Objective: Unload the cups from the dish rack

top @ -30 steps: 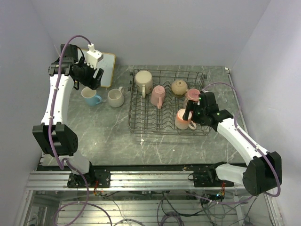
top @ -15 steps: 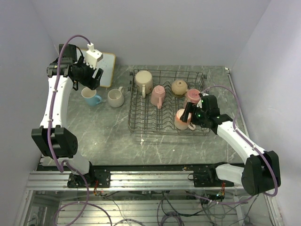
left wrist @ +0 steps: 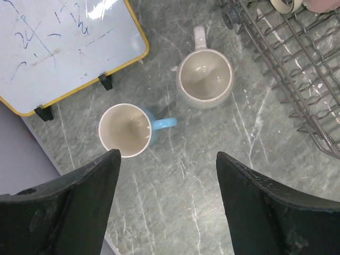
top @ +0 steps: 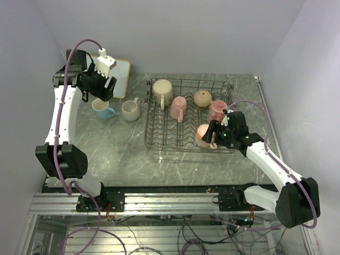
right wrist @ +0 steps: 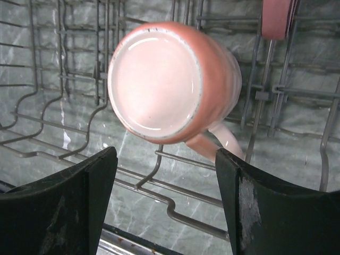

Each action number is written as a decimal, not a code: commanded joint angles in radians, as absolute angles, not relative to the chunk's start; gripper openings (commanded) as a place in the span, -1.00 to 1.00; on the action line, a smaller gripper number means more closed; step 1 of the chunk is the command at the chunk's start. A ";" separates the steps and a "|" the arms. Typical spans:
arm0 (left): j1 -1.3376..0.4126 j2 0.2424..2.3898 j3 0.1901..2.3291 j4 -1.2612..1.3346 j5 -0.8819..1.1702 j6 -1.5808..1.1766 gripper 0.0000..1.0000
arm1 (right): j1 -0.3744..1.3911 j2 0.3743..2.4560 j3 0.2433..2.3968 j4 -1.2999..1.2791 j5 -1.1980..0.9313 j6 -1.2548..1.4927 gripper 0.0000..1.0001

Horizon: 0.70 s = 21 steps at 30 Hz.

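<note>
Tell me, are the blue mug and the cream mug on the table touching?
Apart. The left wrist view shows bare table between the blue mug and the cream mug.

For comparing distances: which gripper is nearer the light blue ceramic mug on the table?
Left. The left gripper hovers above the blue mug; the right gripper is over the dark wire rack.

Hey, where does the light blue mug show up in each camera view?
Top external: the light blue mug is at the left, in front of the whiteboard and left of the cream-white mug.
Left wrist: centre-left, handle pointing right.
Right wrist: not in it.
Shared landmark: the dish rack shows in all three views; the mug stands outside it.
</note>
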State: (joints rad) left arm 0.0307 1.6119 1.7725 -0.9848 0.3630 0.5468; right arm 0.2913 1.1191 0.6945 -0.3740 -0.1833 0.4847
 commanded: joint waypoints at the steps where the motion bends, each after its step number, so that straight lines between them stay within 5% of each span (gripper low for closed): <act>1: 0.022 1.584 1.795 -0.981 0.407 0.526 0.66 | 0.314 1.116 0.711 -0.469 -0.112 0.483 0.45; 21: -0.001 1.544 1.762 -0.988 0.437 0.517 0.66 | 0.435 1.378 0.850 -0.523 0.146 0.472 -0.35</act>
